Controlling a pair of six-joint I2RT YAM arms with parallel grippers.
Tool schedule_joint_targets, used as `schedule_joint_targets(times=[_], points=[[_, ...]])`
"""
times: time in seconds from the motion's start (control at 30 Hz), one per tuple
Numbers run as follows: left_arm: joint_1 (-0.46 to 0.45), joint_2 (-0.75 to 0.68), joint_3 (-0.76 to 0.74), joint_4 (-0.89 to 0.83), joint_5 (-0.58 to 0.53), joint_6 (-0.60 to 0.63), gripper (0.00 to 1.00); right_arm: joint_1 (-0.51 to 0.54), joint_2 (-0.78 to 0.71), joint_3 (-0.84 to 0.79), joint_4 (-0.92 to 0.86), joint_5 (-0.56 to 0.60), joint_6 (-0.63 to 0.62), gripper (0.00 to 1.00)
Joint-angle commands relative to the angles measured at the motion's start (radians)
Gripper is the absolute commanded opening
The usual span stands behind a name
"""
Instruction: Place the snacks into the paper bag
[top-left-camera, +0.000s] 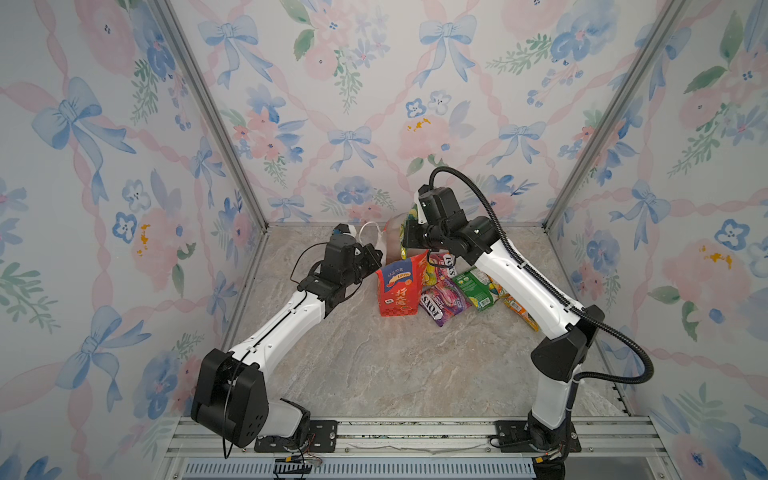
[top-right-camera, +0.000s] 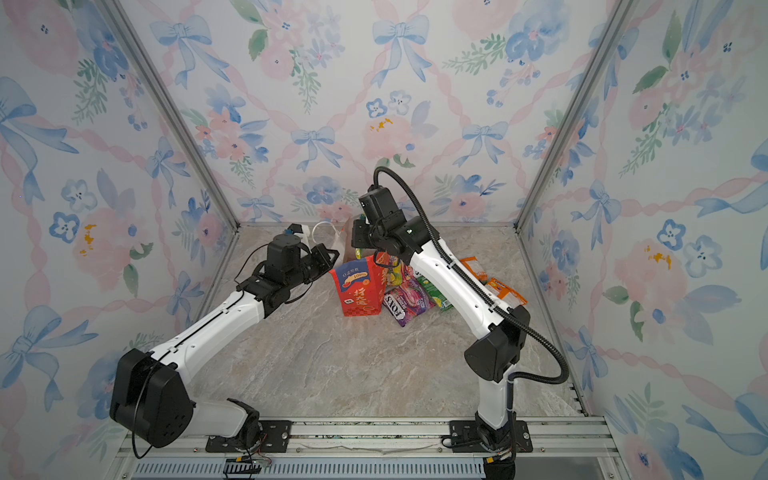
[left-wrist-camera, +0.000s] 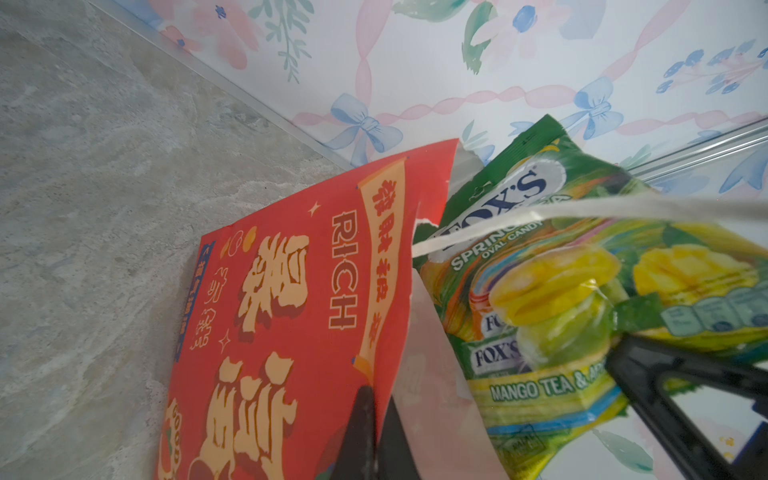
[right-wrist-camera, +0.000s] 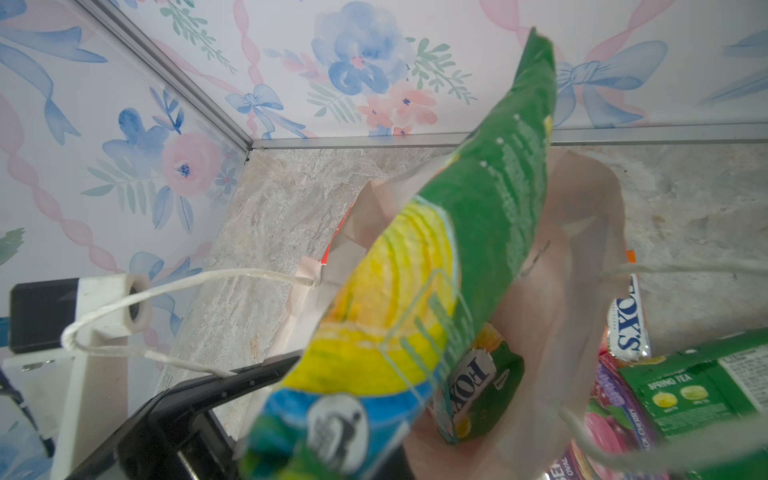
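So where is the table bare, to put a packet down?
The widest bare patch is the front of the table, between the left arm and right arm, from the paper bag to the rail. Crowded: just right of the bag, where the purple packet, green packet and orange packet lie close together.

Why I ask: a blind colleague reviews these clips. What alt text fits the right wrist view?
A green and yellow snack packet, held by the right gripper, hangs tilted over the open mouth of the paper bag, where another packet already lies inside. More packets lie on the marbled table beside the bag.
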Motion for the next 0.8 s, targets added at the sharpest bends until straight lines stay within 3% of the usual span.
schedule_joint_targets(times=[0.0, 0.47, 0.77], points=[[-0.007, 0.011, 0.008, 0.020, 0.007, -0.002, 0.00, 0.008, 0.013, 0.019, 0.048, 0.025, 0.001, 0.00], [-0.007, 0.000, 0.007, 0.019, 0.007, -0.001, 0.00, 0.009, 0.027, 0.020, 0.050, 0.029, 0.014, 0.00], [-0.007, -0.003, 0.009, 0.019, -0.001, -0.001, 0.00, 0.017, 0.026, 0.039, -0.077, 0.017, -0.133, 0.00]])
